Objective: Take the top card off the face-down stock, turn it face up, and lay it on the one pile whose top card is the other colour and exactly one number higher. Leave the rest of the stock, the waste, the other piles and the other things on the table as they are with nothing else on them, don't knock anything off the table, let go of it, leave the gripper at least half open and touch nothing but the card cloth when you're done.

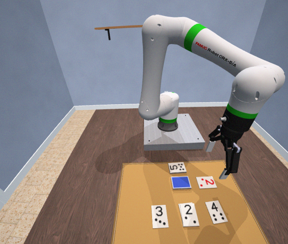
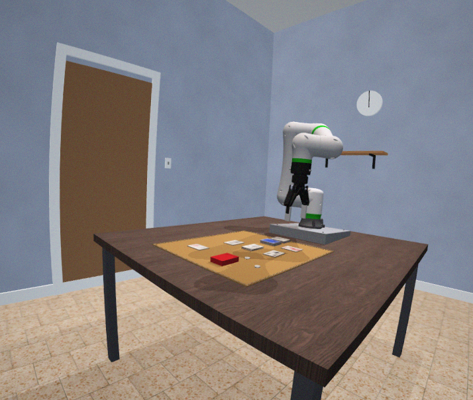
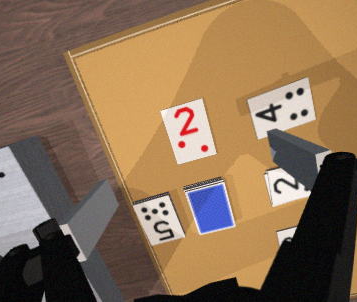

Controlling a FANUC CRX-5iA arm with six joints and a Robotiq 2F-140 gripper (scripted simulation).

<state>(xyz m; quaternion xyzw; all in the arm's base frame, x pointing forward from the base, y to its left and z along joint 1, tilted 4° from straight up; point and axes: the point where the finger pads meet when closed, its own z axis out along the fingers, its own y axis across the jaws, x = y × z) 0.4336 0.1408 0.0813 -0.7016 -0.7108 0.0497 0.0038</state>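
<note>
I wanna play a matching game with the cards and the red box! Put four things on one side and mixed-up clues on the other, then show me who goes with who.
1. Blue-backed stock
2. Red two
3. Black four
4. Red box

A. face up, showing four dots
B. thicker than any card pile
C. lying face down
D. face up, showing two dots

Right pairs: 1-C, 2-D, 3-A, 4-B
</note>
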